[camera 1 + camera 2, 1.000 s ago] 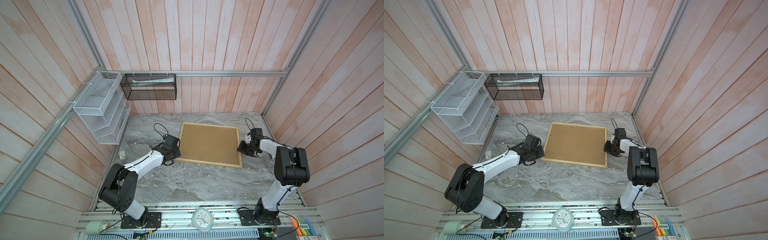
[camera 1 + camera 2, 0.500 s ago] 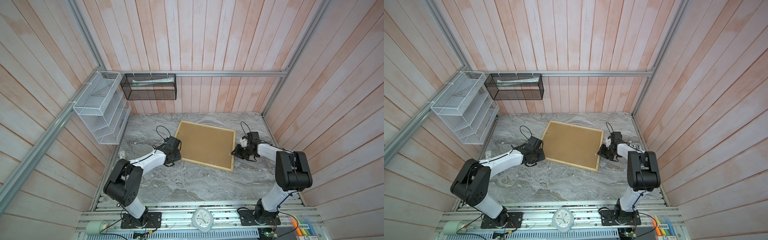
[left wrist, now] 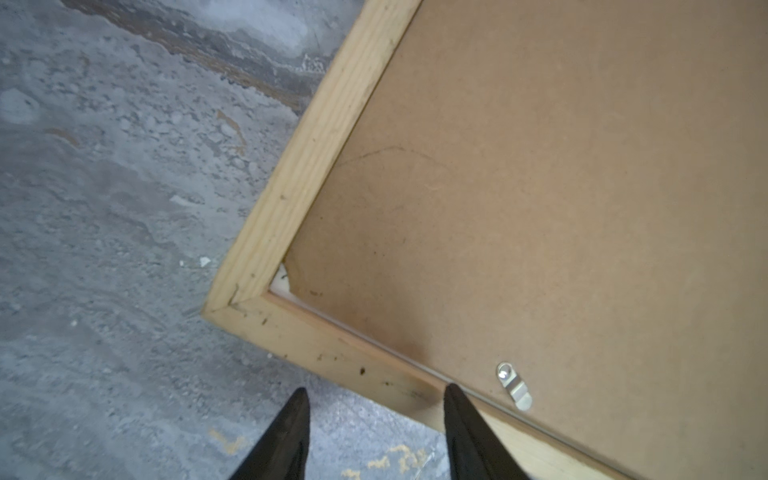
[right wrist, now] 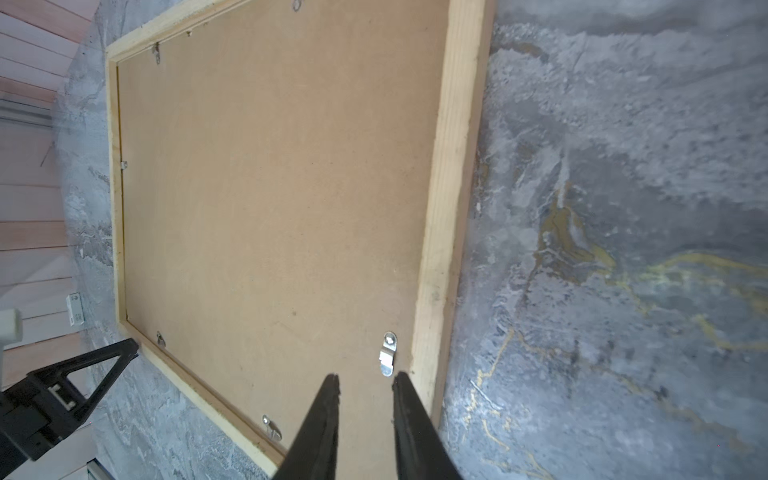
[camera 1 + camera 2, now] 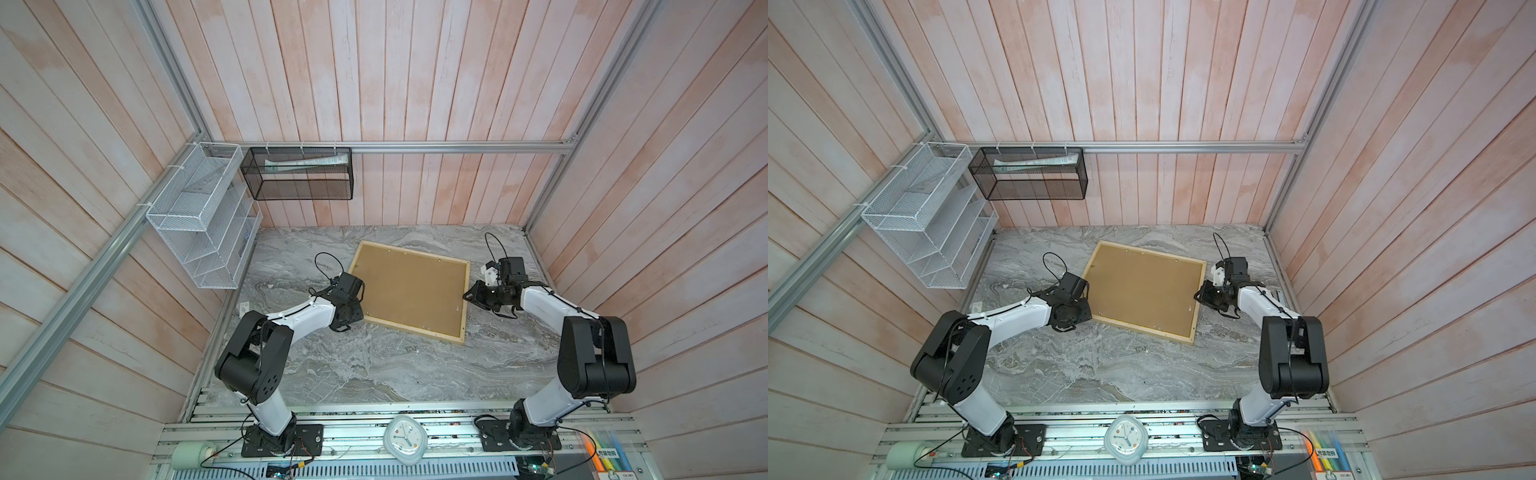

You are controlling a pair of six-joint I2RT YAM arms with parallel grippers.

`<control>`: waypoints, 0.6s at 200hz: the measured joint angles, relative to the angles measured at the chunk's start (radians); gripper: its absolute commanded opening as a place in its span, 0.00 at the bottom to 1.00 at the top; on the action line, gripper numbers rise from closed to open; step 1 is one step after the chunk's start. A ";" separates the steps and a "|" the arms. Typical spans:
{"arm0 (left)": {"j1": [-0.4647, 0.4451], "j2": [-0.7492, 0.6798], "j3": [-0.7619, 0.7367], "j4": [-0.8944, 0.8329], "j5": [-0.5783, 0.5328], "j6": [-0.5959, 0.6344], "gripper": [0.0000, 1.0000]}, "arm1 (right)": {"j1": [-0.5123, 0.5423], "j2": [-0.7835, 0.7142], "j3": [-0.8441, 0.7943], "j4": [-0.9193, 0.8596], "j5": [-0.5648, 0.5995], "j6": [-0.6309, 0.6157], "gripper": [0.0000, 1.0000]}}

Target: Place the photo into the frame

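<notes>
Grey marble tabletop [image 5: 374, 365] carries the frame [image 5: 411, 331] face down at centre, with a brown backing board [image 5: 409, 286] inside it. We find the left gripper [image 3: 375, 390] half open astride a rail at the near-left corner, gripping nothing. The right gripper [image 4: 366, 375] is narrowly parted over the board's right edge, empty.

A rectangular pale-wood picture frame [image 3: 316, 137] lies flat and skewed on the back middle of the grey marbled worktop [image 5: 374, 374], with a brown fibreboard backing board [image 5: 409, 286] set inside it. The left tool [image 3: 374, 390] straddles the front slat beside the left corner. The right tool [image 4: 365, 376] is over the board, just inside the right slat.
</notes>
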 measured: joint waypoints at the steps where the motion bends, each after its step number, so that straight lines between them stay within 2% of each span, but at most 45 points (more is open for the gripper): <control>1: 0.000 0.001 0.000 0.000 0.000 0.000 0.54 | 0.000 0.000 0.000 0.000 -0.002 -0.002 0.26; 43: 0.008 0.034 0.021 0.006 0.018 0.000 0.52 | 0.065 -0.019 0.010 -0.025 -0.043 -0.084 0.26; 88: 0.027 0.042 0.025 0.035 0.026 -0.007 0.42 | 0.186 0.005 0.018 -0.074 -0.092 -0.157 0.31; 120: 0.044 0.055 0.043 0.049 0.040 0.005 0.36 | 0.217 0.008 -0.002 -0.074 -0.124 -0.168 0.31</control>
